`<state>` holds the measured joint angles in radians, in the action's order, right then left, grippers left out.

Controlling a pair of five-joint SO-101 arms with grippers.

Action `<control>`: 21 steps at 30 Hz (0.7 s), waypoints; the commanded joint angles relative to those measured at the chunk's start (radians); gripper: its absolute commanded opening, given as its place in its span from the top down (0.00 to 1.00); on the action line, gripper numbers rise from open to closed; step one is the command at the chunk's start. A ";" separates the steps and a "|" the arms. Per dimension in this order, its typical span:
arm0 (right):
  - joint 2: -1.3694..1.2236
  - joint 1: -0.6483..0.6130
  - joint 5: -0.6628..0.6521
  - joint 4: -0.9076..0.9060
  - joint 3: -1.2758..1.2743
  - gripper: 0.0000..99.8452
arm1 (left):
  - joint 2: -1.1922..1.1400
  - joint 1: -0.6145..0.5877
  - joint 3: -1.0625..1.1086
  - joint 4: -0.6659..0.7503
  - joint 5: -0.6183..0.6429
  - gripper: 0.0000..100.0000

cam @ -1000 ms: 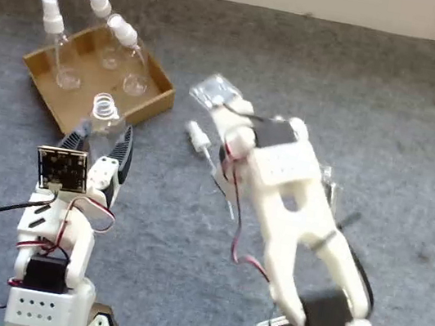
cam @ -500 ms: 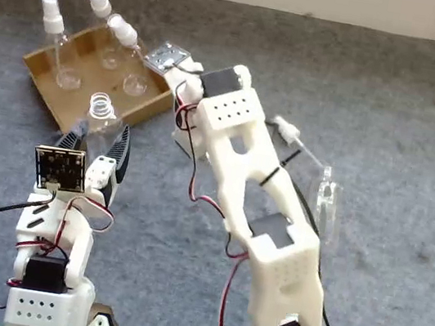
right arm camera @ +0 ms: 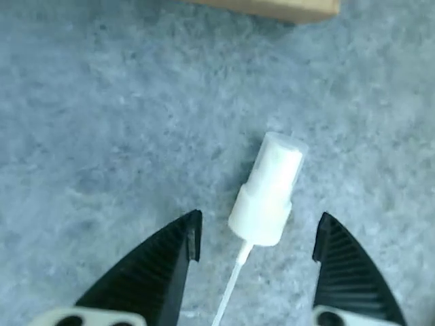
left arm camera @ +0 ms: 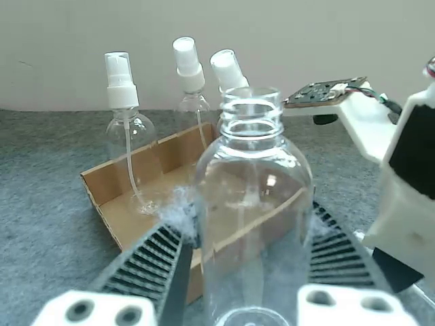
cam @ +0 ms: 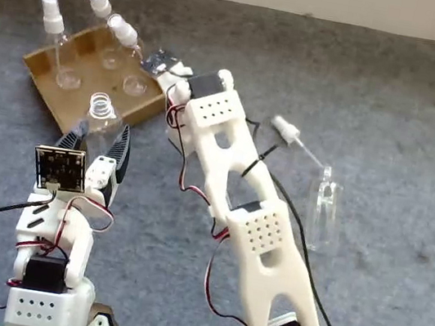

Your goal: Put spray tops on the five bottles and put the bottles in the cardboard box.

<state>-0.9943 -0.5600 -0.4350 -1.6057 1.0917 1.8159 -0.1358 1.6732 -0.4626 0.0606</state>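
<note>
The left tool [cam: 105,133] is gripping an uncapped clear bottle [cam: 103,112] by its lower body. Its two black fingers are pressing on either side, and it is holding the bottle upright just in front of the near corner of the cardboard box [cam: 150,109]. In the left wrist view the bottle [left arm camera: 253,197] is standing between the ribbed fingers [left arm camera: 160,258] with its threaded neck bare. Behind it, the brown wall of the box [left arm camera: 112,180] is showing.

Inside the box, three bottles with spray tops [cam: 128,50] are standing upright.

The right arm [cam: 227,156] is stretching across the grey desk [cam: 423,121], with its far end lying just beside the box's right-hand wall. In the right wrist view, the right tool [right arm camera: 259,221] is hanging with its jaws spread wide and is grasping nothing. A white spray top [right arm camera: 268,190] is lying on the desk between the two jaws, touching neither. A strip of the box [right arm camera: 272,7] is showing close beyond it.

A second spray top [cam: 283,127], with its thin dip tube trailing, is lying on the far side of the right arm from the box. Farther from the box again, another uncapped clear bottle [cam: 324,209] is lying on the desk.
</note>
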 commanded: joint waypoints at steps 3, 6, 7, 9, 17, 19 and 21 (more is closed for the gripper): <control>-0.056 0.036 0.011 -0.007 0.148 0.75 | 0.013 -0.005 0.022 -0.003 0.008 0.92; -0.087 0.036 0.011 -0.007 0.162 0.75 | 0.013 -0.005 0.022 -0.003 0.008 0.92; -0.091 0.036 0.011 -0.008 0.162 0.76 | 0.013 -0.005 0.022 -0.003 0.008 0.92; -0.096 0.036 0.011 -0.008 0.162 0.79 | 0.013 -0.005 0.022 -0.003 0.008 0.92; -0.093 0.045 0.012 -0.036 0.163 0.98 | 0.013 -0.005 0.022 -0.003 0.009 0.92; -0.091 0.048 0.012 -0.076 0.194 0.98 | 0.013 -0.004 0.022 -0.003 0.009 0.92; -0.091 0.059 0.012 -0.142 0.271 0.98 | 0.013 0.008 0.022 -0.005 0.009 0.92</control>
<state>-1.1170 -0.5340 -0.4350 -1.6717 1.2359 1.8159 -0.1358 1.6732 -0.4626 0.0606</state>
